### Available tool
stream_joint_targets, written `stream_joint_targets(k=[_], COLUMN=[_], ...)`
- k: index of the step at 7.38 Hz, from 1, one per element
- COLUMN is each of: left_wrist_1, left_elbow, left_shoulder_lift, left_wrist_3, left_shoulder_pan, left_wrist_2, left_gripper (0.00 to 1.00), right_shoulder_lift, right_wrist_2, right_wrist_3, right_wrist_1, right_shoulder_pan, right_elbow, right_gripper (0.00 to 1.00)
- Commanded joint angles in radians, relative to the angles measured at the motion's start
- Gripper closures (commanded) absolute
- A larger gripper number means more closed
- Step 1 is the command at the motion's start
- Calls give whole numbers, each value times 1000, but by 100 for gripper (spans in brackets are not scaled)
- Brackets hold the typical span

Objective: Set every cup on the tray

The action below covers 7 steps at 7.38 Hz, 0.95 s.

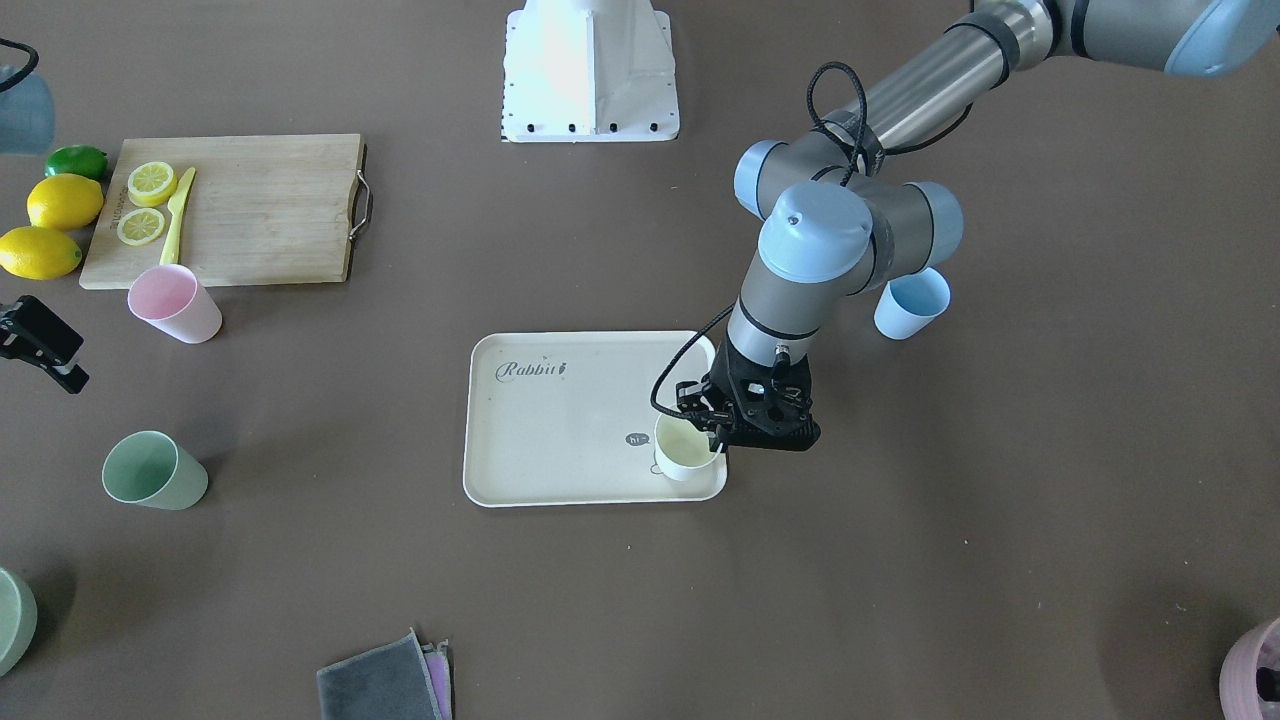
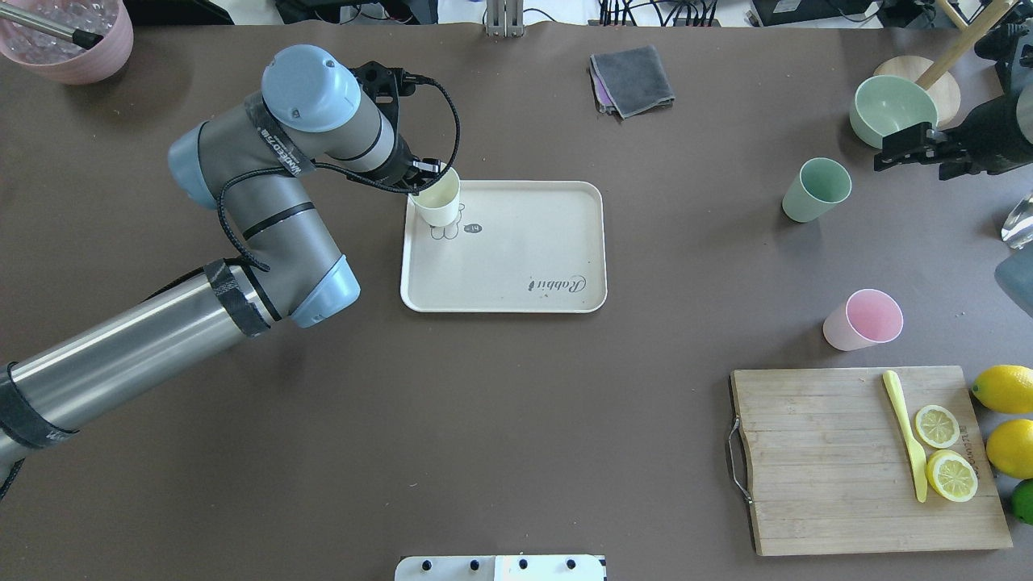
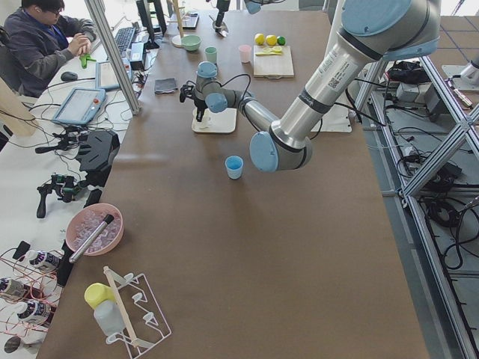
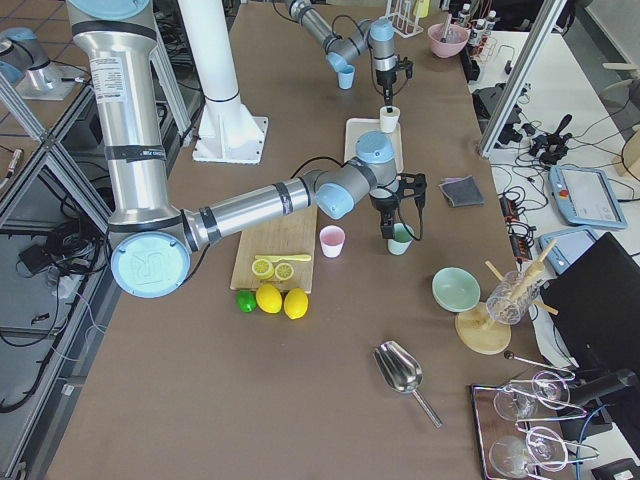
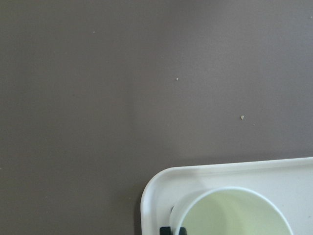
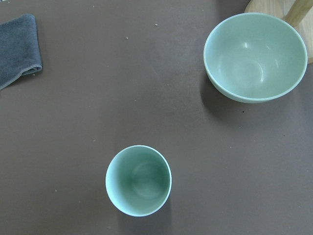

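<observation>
Status, as we judge it: one of four placed. The cream cup (image 1: 686, 450) sits in the far-left corner of the tray (image 1: 560, 440), with the left gripper (image 1: 718, 434) narrow, pinching its rim.

Left to do: pink cup (image 1: 172, 303) and sage green cup (image 1: 152, 470) to the right, light blue cup (image 1: 910, 303) to the left, all on the table (image 1: 900, 560).

The right gripper (image 2: 888, 155) is near the sage green cup. We cannot tell its finger spread.

Cream cup (image 2: 437, 198), beige tray (image 2: 516, 266) w/ white rim – dark "Rabbit" script, pale pink cup (image 2: 863, 319), sage grn cup (image 2: 817, 190), lt blue cup (image 1: 912, 303), dk brown table (image 2: 516, 444), yellow lemons (image 2: 1005, 389), tan wood board (image 2: 823, 468) – grey cloth (image 2: 633, 77)
</observation>
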Motion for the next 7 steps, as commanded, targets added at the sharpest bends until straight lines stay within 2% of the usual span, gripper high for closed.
stream_joint_targets(k=[1, 3, 4, 5, 6, 7], left_wrist_1=[-4, 10, 28, 34, 34, 34], left_elbow=[-11, -75, -94, -144, -188, -195], left_shoulder_lift=[0, 9, 27, 85, 133, 138], left_wrist_3=[3, 4, 56, 132, 145, 145], left_shoulder_pan=[3, -30, -79, -122, -130, -130], left_wrist_2=[1, -18, -98, -148, -153, -151], left_gripper=[3, 2, 2, 2, 2, 2], right_shoulder_lift=[0, 17, 52, 120, 165, 167], right_wrist_2=[0, -5, -5, -9, -50, -87], right_wrist_3=[-2, -11, -14, -13, -16, -16], right_wrist_1=[2, -2, -9, -8, 1, 2], right_shoulder_pan=[-1, -5, -10, -16, -43, -74], right_elbow=[0, -14, -49, -134, -211, -236], right_gripper=[0, 0, 0, 1, 3, 5])
